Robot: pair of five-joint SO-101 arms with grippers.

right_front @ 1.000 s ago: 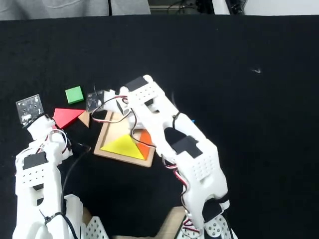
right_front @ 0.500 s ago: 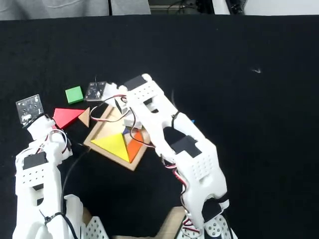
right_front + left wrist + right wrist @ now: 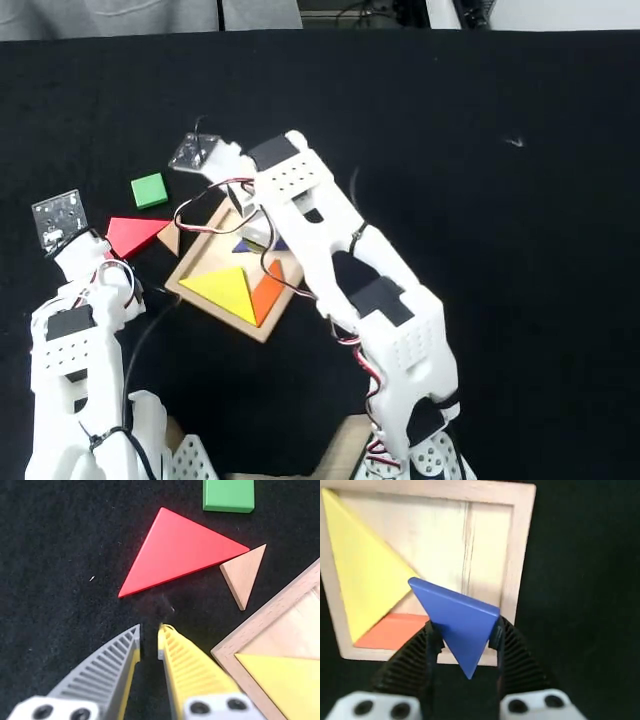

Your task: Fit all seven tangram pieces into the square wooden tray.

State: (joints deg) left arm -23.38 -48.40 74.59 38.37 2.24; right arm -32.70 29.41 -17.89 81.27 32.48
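Yellow triangle (image 3: 365,575) and orange piece (image 3: 390,630) sit in the tray (image 3: 524,555). The right end effector (image 3: 464,630) holds the blue triangle (image 3: 457,622) above the tray. Red triangle (image 3: 175,552), wooden triangle (image 3: 245,575) and green square (image 3: 228,495) lie beside the tray. The left end effector (image 3: 149,628) is narrow and empty.

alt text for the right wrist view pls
The right hand grips a blue triangle in front of the square wooden tray. A yellow triangle and an orange piece lie in the tray, which sits on a black table.
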